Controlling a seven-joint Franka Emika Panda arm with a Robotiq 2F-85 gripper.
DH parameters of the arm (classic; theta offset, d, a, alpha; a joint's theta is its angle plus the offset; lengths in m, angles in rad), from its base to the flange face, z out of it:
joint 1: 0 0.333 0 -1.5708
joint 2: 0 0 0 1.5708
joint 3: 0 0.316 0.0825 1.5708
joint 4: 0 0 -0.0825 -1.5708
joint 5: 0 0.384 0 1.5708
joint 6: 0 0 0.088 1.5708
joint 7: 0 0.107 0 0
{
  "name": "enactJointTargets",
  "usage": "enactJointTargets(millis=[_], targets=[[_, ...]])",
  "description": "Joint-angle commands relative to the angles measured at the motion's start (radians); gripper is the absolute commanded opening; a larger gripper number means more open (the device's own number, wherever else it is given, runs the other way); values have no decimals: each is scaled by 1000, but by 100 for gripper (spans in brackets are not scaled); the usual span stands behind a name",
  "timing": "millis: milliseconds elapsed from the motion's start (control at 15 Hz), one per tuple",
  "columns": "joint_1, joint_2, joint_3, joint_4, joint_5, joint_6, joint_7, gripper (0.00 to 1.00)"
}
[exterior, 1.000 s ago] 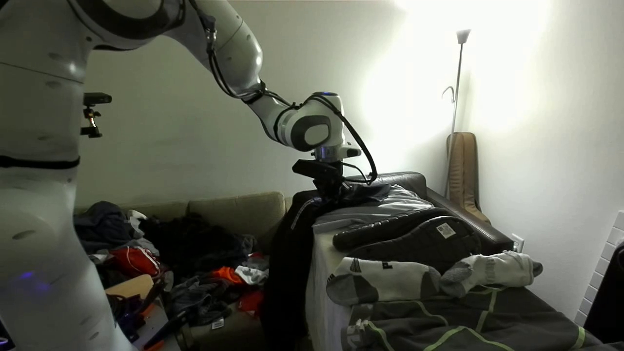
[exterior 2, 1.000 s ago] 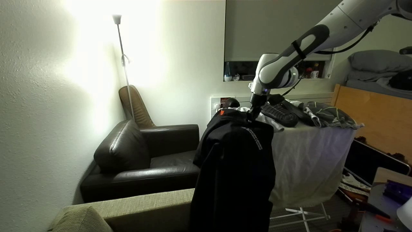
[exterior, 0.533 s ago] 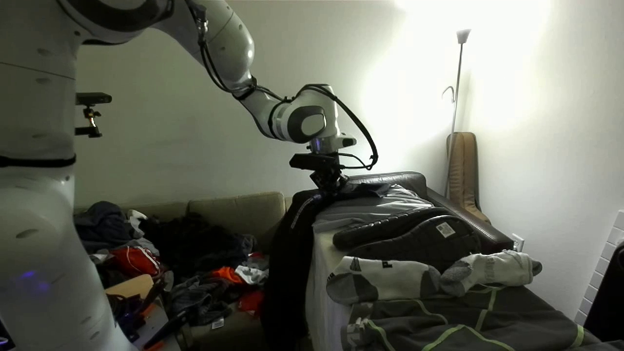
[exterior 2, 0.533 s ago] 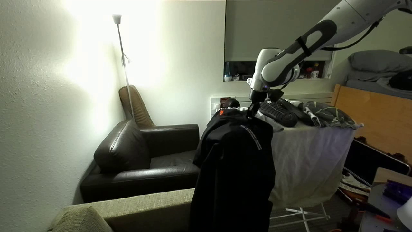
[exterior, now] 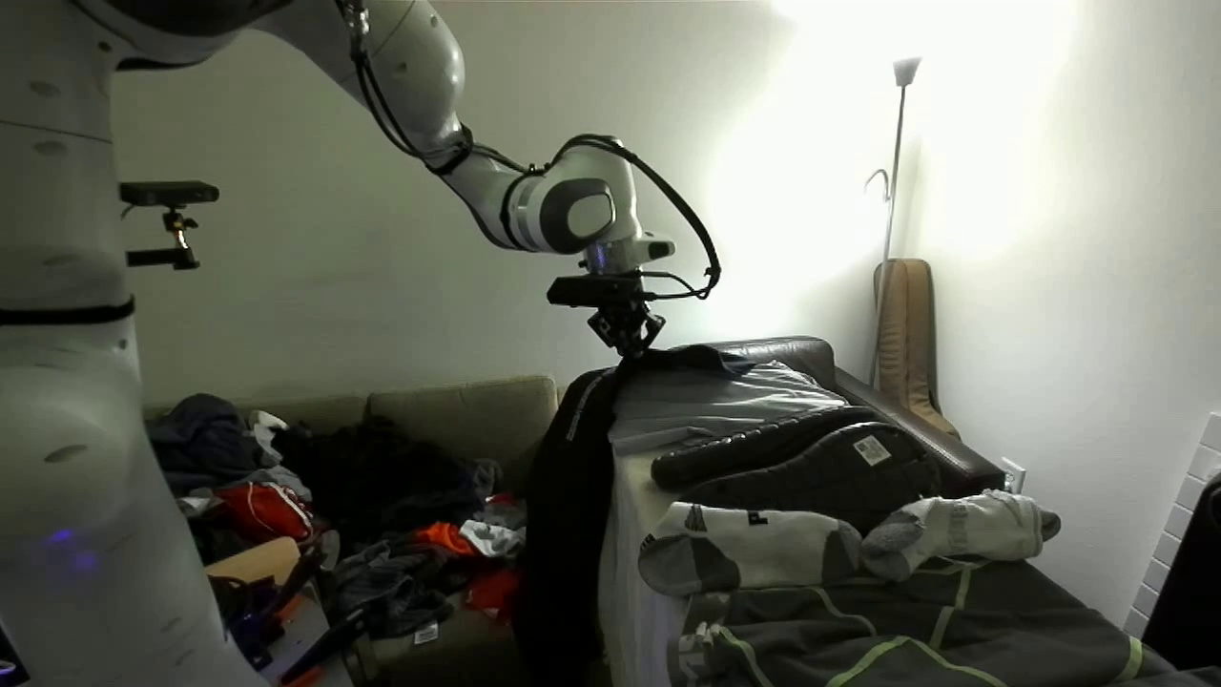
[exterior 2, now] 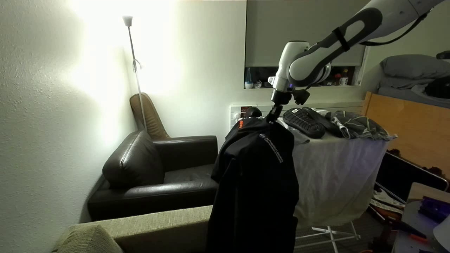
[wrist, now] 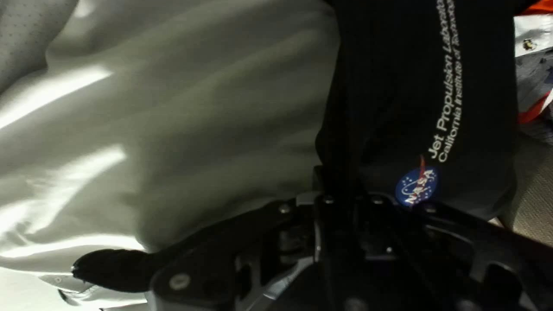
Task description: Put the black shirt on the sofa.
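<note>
The black shirt (exterior: pixel 570 496) is draped over the near edge of a cloth-covered rack and hangs down its side. It shows large in an exterior view (exterior 2: pixel 256 189), with white lettering and a round NASA logo clear in the wrist view (wrist: pixel 479 129). My gripper (exterior: pixel 631 351) points down and is shut on the shirt's upper part, pulling a small peak of cloth up; it also shows in an exterior view (exterior 2: pixel 271 120) and in the wrist view (wrist: pixel 339 190). The fingertips are dark against the cloth. The beige sofa (exterior: pixel 463 408) stands beside the rack, with its armrest (exterior 2: pixel 165 223) near the shirt.
A pile of mixed clothes (exterior: pixel 382 477) lies on the sofa. On the rack (exterior 2: pixel 327 182) lie a grey garment (exterior: pixel 725 410), black sandals (exterior: pixel 811 477), socks (exterior: pixel 754 549) and dark trousers (exterior: pixel 858 630). A dark leather armchair (exterior 2: pixel 190 189) and floor lamp (exterior 2: pixel 135 63) stand behind.
My gripper has risen and shifted slightly back toward the arm's base. The gripped part of the shirt has come up with it, while its lower part hangs almost unchanged.
</note>
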Motion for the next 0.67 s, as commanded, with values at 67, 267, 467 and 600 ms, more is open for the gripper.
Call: enactJointTargets(millis=[67, 267, 467, 600], targets=[[28, -75, 15, -22, -30, -57, -2, 2], [49, -83, 28, -18, -33, -84, -14, 2], [71, -84, 50, -18, -24, -103, -38, 2], [85, -82, 64, -18, -21, -105, -50, 2]])
